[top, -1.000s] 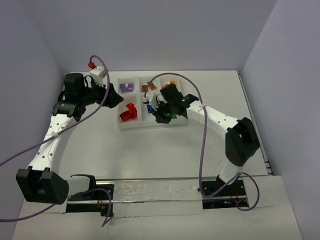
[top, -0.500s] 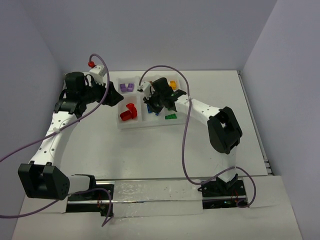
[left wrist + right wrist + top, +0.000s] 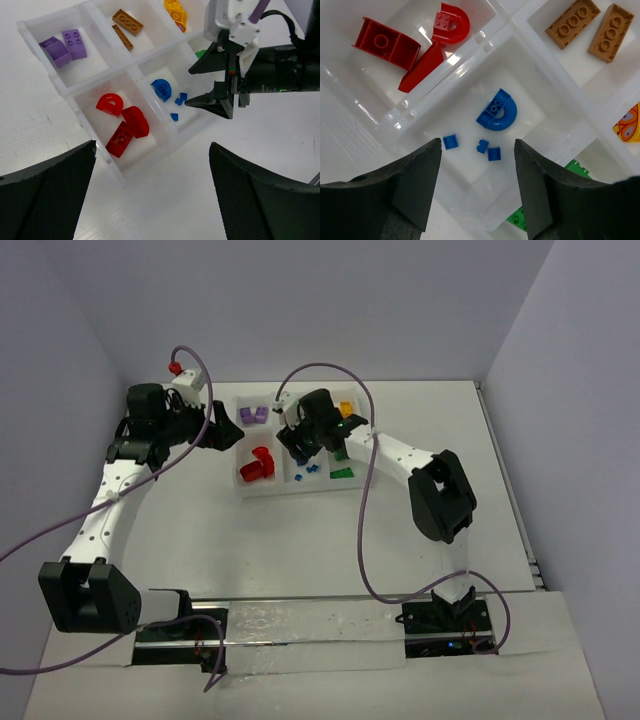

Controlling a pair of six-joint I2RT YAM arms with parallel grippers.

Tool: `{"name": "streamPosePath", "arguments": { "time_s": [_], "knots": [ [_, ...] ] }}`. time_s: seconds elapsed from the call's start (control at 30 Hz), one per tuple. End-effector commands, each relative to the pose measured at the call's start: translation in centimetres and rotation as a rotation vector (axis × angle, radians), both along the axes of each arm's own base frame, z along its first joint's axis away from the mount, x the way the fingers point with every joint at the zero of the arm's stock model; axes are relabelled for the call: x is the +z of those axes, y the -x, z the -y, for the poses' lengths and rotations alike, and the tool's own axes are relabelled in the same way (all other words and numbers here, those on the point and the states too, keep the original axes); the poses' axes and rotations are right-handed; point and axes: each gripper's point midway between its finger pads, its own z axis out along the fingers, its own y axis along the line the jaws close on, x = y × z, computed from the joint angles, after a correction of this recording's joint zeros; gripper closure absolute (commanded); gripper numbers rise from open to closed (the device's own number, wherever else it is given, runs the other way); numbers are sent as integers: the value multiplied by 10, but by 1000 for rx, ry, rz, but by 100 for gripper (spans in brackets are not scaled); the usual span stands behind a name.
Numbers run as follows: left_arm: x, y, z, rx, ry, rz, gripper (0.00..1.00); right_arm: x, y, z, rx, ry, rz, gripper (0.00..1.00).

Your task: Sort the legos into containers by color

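The containers are six compartments of one white tray (image 3: 272,490). The legos lie sorted in them: purple bricks (image 3: 63,44), tan bricks (image 3: 572,22), yellow pieces (image 3: 175,10), red pieces (image 3: 385,42), green bricks (image 3: 342,473). A blue arch (image 3: 497,111) and three tiny blue bricks (image 3: 450,142) lie in the front middle compartment. My right gripper (image 3: 477,145) hangs open just above those blue pieces, nothing between its fingers. My left gripper (image 3: 152,145) stands wide open and holds nothing, over the table at the tray's left side.
The right arm reaches across the tray's right half, covering part of the green compartment (image 3: 345,455). Purple cables loop above both arms. Side walls stand close to the table's left and right edges.
The right gripper moved toward the back of the tray and opened from shut. The left gripper opened wider and drew slightly away from the tray.
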Motion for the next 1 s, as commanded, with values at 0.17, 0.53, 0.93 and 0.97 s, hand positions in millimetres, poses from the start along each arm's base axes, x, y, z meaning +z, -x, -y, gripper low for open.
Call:
{"name": "streamPosePath", "arguments": {
  "time_s": [0.17, 0.53, 0.93, 0.97],
  "knots": [
    [6, -27, -29, 151, 10, -87, 1, 134, 3, 30, -90, -215, 129, 0],
    [4, -41, -86, 380, -175, 22, 1, 156, 3, 233, -483, -245, 146, 0],
    [-38, -49, -120, 511, -231, -44, 1, 119, 38, 330, -707, -242, 119, 0],
    [-40, -48, -122, 513, -238, -49, 1, 119, 39, 330, -708, -248, 116, 0]
  ]
}}
